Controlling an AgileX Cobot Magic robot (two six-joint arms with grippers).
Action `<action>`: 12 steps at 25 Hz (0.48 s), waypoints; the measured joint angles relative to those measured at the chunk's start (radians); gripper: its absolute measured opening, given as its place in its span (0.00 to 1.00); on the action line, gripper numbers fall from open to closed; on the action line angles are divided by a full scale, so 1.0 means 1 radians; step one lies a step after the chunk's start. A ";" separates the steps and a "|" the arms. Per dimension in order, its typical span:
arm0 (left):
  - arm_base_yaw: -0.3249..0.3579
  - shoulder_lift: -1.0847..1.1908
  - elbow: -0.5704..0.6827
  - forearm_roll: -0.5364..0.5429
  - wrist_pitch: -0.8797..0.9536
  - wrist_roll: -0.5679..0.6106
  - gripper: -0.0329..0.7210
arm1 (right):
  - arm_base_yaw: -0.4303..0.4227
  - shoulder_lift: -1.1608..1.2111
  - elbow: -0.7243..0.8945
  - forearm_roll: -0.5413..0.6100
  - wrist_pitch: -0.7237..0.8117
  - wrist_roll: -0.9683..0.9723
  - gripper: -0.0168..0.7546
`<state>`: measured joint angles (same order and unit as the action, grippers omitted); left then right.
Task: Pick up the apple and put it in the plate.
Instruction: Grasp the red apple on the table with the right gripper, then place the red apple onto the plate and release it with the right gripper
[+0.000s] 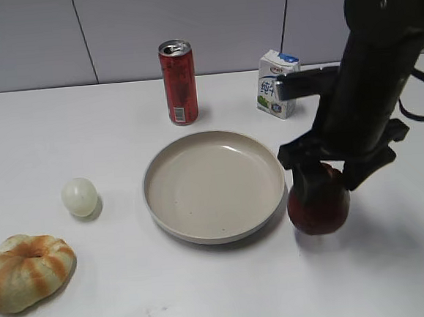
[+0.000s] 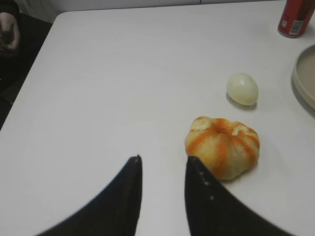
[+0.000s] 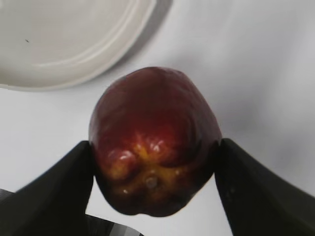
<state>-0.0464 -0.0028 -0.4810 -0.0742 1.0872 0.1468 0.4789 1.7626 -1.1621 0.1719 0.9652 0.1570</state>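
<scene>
The dark maroon-red apple [image 1: 318,205] is just right of the beige plate [image 1: 212,182], held in the air above the table. My right gripper [image 1: 320,173] comes down from above and is shut on it. In the right wrist view the apple [image 3: 155,128] fills the space between both fingers [image 3: 155,147], its yellowish ridged end facing the camera, and the plate's rim [image 3: 74,69] lies at the upper left. My left gripper [image 2: 162,161] is open and empty over bare table, with the gourd ahead, beyond its right finger.
An orange-striped gourd [image 1: 26,272] [image 2: 222,147] lies at the front left, with a small pale ball [image 1: 79,196] [image 2: 242,88] behind it. A red can [image 1: 179,82] and a milk carton [image 1: 277,83] stand behind the plate. The table's left edge [image 2: 29,78] shows.
</scene>
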 joint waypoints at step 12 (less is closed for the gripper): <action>0.000 0.000 0.000 0.000 0.000 0.000 0.36 | 0.081 0.240 -0.540 -0.044 0.191 -0.022 0.73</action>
<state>-0.0464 -0.0028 -0.4810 -0.0742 1.0872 0.1468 0.5599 2.0025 -1.7021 0.1277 1.1563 0.1352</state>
